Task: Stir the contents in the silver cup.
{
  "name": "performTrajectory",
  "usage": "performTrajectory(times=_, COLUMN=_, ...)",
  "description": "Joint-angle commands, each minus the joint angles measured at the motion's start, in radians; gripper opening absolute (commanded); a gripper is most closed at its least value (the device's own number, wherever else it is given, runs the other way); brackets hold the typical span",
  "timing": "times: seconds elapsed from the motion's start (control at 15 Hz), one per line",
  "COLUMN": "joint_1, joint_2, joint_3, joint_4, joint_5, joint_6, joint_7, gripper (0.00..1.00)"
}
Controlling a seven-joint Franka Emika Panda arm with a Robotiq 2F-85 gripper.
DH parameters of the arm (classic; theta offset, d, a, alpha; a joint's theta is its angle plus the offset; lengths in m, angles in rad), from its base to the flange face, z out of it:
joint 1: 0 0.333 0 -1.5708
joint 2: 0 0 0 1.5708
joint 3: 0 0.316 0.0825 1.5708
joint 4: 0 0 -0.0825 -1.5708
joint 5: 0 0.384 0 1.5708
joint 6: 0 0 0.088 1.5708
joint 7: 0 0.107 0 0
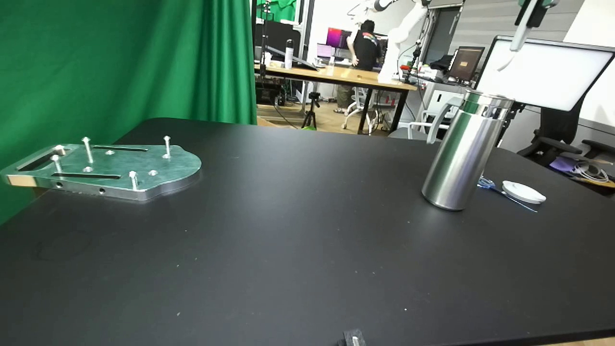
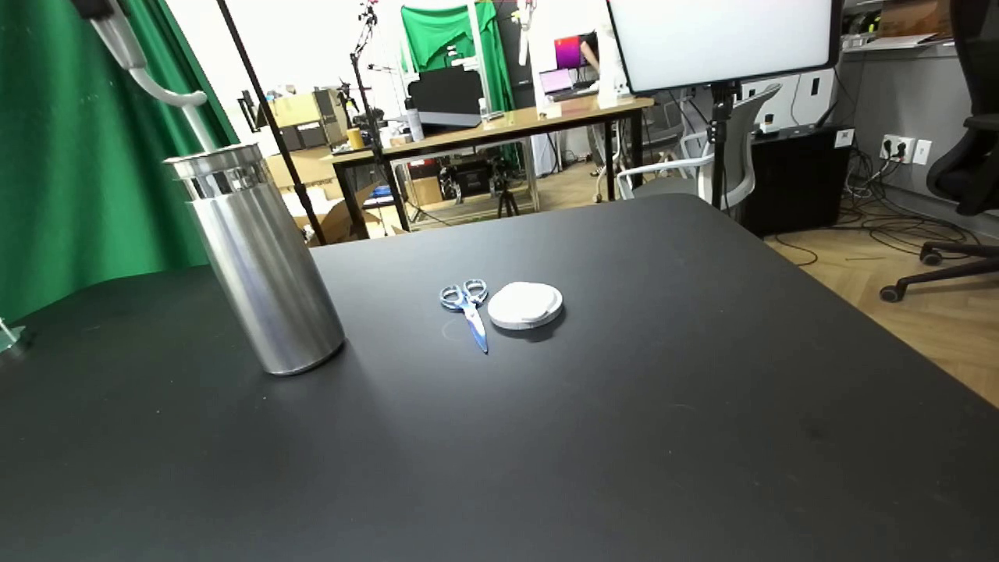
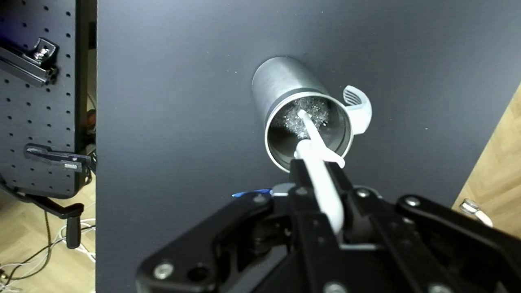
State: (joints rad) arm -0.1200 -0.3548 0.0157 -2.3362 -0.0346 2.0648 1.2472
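Shows dark lettering on a cardboard box (image 2: 321,168) in the background of an exterior view, too small to read with confidence. Shows likewise a coloured print on the dark clothes of a person (image 1: 367,52) behind a far desk (image 1: 353,76), and a white label (image 2: 844,137) on a low black cabinet (image 2: 796,179), both unreadable at this size.

Holds a white utensil (image 3: 311,156) in the gripper (image 3: 317,169), with the black fingers (image 3: 300,183) brought together from either side and clamped on the thick handle (image 3: 327,195). Hangs over the table (image 1: 288,216) from above in both exterior views; in an exterior view, has the utensil's curved neck (image 2: 183,98) over the mouth of the silver cup (image 2: 269,273), with the lower part inside. Cannot tell contact at the cup's edge from mere nearness.

Has the silver cup upright on the black table, base flat on the surface, with a pale grey handle (image 3: 360,118) at the side. Looks down into the cup in the wrist view at loose, glinting contents (image 3: 317,106), with the utensil's slim end (image 3: 302,114) over or in them; cannot tell which.

Near the cup, shows blue scissors (image 2: 472,314) lying just beside a round white disc (image 2: 527,304). Well apart from the cup in an exterior view, shows a grey-green metal plate (image 1: 178,168) with upright pegs (image 1: 88,150) on the same table. Has a green curtain (image 1: 144,57) behind the plate, and a large monitor (image 1: 557,72) with a lit white screen beyond the cup.
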Motion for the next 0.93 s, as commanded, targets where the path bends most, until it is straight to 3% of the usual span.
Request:
performTrajectory(times=0.0, joint_1=-0.018, joint_2=0.026, joint_3=-0.026, joint_4=-0.024, joint_5=0.034, joint_6=0.036, joint_7=-0.02, gripper=0.04)
performTrajectory(times=0.6, joint_1=-0.025, joint_2=0.164, joint_3=-0.052, joint_4=-0.048, joint_5=0.072, joint_6=0.148, joint_7=-0.032, gripper=0.04)
performTrajectory(times=0.87, joint_1=-0.02, joint_2=0.158, joint_3=-0.047, joint_4=-0.049, joint_5=0.061, joint_6=0.159, joint_7=-0.027, gripper=0.04)
